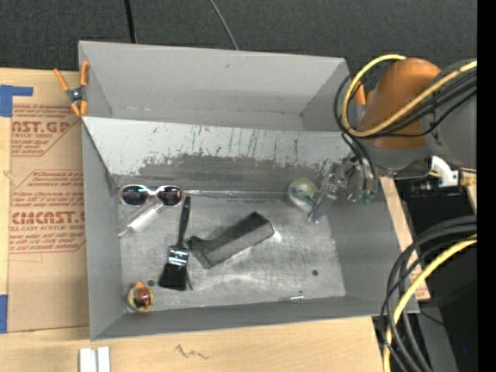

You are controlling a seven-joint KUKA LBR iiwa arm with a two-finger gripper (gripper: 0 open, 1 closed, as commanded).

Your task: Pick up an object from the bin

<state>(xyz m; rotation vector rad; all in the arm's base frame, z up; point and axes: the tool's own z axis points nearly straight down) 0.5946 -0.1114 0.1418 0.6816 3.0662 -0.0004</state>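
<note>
Gripper [326,190] low at right side of bin [209,91], just beside a pale ball [301,193] near the back wall. Claw apart or together: cannot tell. Black brush [177,259] lies well apart.

Bare floor lies open in the right front quarter of the bin [209,84]. The left and middle are obstructed: sunglasses [151,195] by the left wall, a black brush [177,254] just beside a dark oblong block [231,239], and a small round ball [141,296] in the front left corner. At the right wall the claw [325,191] sits close to a pale ball [301,191], possibly touching it, which narrows passage there.
</note>
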